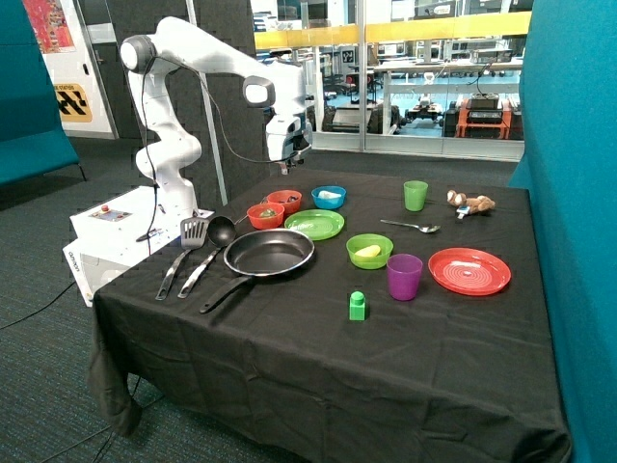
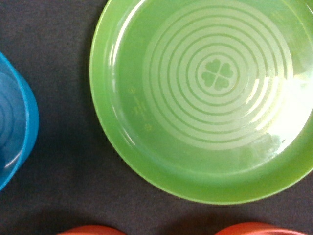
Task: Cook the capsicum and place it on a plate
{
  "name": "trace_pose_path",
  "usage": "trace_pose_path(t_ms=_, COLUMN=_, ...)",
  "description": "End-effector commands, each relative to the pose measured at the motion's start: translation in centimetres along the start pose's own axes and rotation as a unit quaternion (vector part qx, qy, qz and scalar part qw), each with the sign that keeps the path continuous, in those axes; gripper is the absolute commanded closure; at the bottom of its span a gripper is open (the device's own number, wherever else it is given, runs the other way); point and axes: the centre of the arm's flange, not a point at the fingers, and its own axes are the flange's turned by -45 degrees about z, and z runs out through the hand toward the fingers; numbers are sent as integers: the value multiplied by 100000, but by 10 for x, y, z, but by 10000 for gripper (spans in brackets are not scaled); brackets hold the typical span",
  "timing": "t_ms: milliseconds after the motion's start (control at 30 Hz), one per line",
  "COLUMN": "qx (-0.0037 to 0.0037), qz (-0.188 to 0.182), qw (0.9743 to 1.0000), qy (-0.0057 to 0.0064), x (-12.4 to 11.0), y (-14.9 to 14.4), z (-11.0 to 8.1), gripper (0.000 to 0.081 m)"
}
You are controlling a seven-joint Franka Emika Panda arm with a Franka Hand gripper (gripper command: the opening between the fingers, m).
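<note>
Block lower centre could fool you; capsicum sits in red bowl, gripper fingers unclear.

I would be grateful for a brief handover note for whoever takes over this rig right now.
Gripper: raised above the two red bowls and the plate, holding nothing visible; whether its fingers are open cannot be seen.
Capsicum: seems to be the dark green piece in the red bowl nearest the ladle.
Frying pan: empty, in front of the plate.
Plate: empty, clover mark showing in the wrist view.
Done: nothing visible yet.
Left: pick the capsicum, put it in the pan to cook, then move it onto the plate.
</note>
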Motion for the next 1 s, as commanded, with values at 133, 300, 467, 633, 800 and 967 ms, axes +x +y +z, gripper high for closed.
trace_pose_path(t_ms=133, qx=77, qz=3056, qw=99953, qy=41, x=-13, y=-3, z=4, gripper=185)
trace_pose_path(t_ms=300, qx=77, qz=2883, qw=99958, qy=42, x=-19, y=-10, z=6, gripper=383)
trace_pose_path(t_ms=467, qx=76, qz=2754, qw=99962, qy=42, x=-25, y=-18, z=6, gripper=391)
trace_pose_path(t_ms=633, qx=76, qz=2003, qw=99980, qy=42, x=-34, y=-25, z=6, gripper=395)
trace_pose_path(t_ms=800, qx=76, qz=1177, qw=99993, qy=43, x=-48, y=-29, z=12, gripper=396)
trace_pose_path(t_ms=967, qx=75, qz=-446, qw=99999, qy=44, x=-67, y=-33, z=25, gripper=399)
